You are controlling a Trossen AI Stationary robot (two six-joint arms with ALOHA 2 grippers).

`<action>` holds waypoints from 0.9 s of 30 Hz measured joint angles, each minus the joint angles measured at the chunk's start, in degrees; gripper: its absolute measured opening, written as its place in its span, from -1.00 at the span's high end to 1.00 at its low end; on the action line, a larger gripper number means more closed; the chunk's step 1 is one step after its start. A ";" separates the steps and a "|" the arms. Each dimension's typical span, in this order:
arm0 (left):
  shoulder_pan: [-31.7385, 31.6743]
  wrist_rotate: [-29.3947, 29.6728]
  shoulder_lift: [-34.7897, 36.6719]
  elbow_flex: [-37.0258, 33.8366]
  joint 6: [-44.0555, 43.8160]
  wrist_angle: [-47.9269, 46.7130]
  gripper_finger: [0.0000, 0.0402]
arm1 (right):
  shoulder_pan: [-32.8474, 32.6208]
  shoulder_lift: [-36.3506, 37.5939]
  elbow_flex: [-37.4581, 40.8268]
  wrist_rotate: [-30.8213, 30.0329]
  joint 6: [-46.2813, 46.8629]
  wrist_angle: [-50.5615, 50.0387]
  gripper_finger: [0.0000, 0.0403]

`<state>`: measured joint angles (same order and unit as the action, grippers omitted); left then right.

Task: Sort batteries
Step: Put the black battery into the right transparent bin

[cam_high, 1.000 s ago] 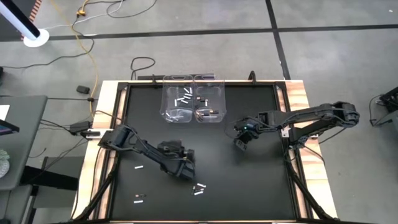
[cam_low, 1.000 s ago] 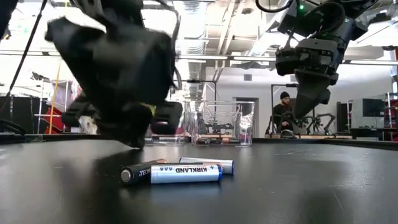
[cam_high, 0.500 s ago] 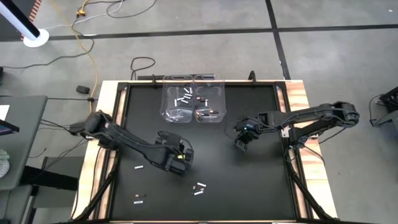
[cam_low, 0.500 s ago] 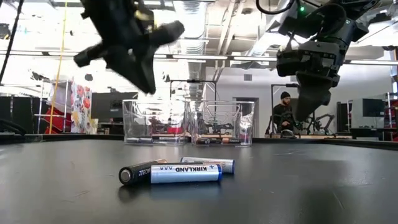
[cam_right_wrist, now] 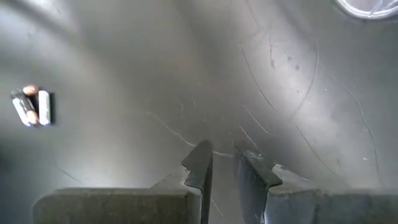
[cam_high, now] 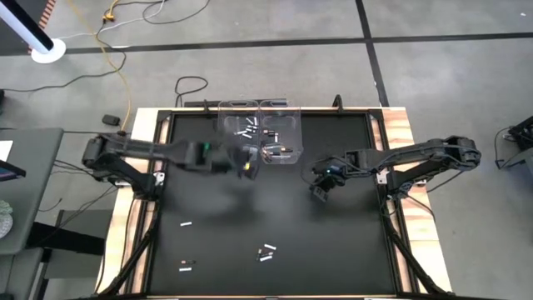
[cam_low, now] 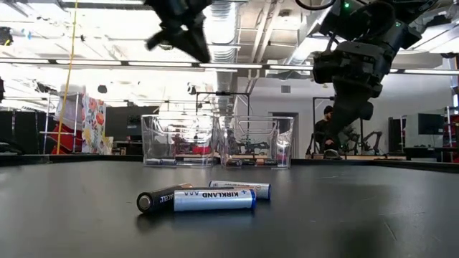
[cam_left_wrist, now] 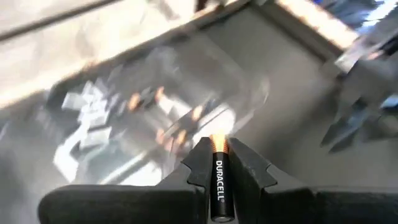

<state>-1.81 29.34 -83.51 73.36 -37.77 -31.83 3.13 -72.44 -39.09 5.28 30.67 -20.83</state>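
My left gripper hangs high above the table at the near side of two clear bins, shut on a dark Duracell battery. The left bin holds white batteries. The right bin holds copper-ended ones. Three more batteries lie together on the table near its front edge. My right gripper hovers over bare table to the right of the bins, its fingers a little apart with nothing between them. My left gripper pinches the battery's dark body between its two fingers. The battery lies along the fingers, its copper end sticking out at the tips. The fingers slant down toward the table's far side. The battery is lifted clear, above the bins.
Single batteries lie on the black table at the near left. Wooden rails frame the table. A person shows in the room beyond the far edge.
My left gripper has risen from low over the table beside the three batteries near the front edge. It has swung toward the far edge to the bins, rolling as it went. The three batteries have stayed where they were.
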 joint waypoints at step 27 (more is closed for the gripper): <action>-25.78 -42.32 -41.55 44.32 47.17 -11.36 0.85 | -0.19 -0.02 0.00 -8.79 28.34 2.13 0.59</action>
<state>-27.59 -12.97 -125.06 117.68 9.40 -43.19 2.94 -72.47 -39.09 -3.51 59.00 -18.70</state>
